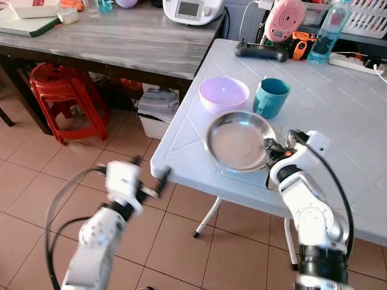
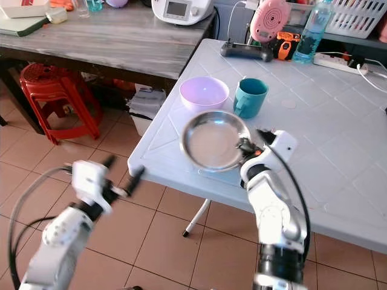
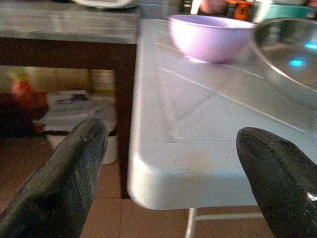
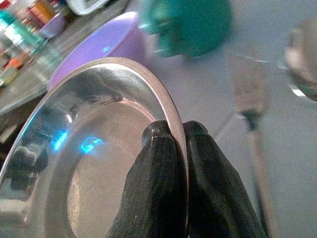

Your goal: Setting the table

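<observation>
Round stainless-steel plate [image 1: 237, 140] sits near the white plastic table's [image 1: 338, 121] front edge, its rim pinched by the right gripper [image 4: 169, 136]. Lilac bowl [image 1: 223, 93] and teal mug [image 1: 270, 96] already placed behind it. Left gripper [image 1: 149, 175] wide, empty.

Blurred beyond reading in the right wrist view, the teal cup [image 4: 190, 25] and the clutter behind the purple bowl [image 4: 106, 47]; cut off at the frame edge in the left wrist view, the steel plate [image 3: 292, 59]; smeared by motion, the left gripper [image 2: 124, 181].
</observation>
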Motion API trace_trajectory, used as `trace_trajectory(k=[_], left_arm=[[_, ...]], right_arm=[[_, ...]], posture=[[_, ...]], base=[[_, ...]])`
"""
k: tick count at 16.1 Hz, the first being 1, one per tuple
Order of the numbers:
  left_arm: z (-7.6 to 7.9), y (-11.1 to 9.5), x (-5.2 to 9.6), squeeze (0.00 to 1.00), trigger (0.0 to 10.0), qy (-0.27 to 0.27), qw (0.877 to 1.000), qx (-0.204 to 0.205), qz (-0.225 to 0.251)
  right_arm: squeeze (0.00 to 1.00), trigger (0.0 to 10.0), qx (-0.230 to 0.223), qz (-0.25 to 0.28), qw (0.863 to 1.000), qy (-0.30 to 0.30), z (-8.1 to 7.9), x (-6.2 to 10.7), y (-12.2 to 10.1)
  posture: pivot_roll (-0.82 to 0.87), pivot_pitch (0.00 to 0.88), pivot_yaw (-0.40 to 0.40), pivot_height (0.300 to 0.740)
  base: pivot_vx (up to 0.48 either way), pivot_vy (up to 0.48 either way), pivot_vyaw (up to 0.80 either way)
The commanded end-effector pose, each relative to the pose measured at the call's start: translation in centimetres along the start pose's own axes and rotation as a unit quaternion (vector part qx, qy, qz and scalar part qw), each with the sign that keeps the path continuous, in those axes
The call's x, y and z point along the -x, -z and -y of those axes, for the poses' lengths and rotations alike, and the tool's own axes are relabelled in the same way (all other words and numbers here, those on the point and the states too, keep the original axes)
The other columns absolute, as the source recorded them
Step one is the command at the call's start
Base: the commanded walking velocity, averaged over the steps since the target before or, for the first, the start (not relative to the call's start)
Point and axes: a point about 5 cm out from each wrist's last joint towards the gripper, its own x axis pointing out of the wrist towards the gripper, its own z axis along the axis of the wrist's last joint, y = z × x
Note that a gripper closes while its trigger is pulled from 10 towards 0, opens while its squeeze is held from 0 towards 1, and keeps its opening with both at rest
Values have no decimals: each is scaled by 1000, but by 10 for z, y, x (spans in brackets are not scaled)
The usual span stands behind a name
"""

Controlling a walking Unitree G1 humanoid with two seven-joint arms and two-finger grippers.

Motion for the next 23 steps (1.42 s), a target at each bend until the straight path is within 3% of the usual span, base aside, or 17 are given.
trace_trajectory(k=[1,2,9,13,17,23], left_arm=[[-6,0,-1,0,10000,-24,1000,16,2],[-8,-5,-7,0,10000,-39,998,45,13],[-1,-4,-21,0,10000,-35,998,51,23],[4,2,-20,0,10000,-36,998,53,20],[7,5,-21,0,10000,-33,998,54,16],[5,-2,-19,0,10000,-31,997,52,41]], right_arm=[[0,10000,28,19,999,-21,-9,3,-4],[0,10000,50,46,997,-37,-16,7,-11],[0,10000,107,55,992,-44,-16,24,-9],[0,10000,123,66,989,-48,-21,25,-7],[0,10000,122,68,989,-42,-19,30,-3],[0,10000,145,100,983,-55,-20,41,-9]], posture=[[55,89,-44,740],[50,83,-45,740],[25,59,-38,740],[28,57,-45,740],[22,60,-44,740],[23,65,-42,740]], base=[[0,0,0],[0,0,0],[0,169,-394],[0,335,0],[0,338,-705],[0,0,0]])
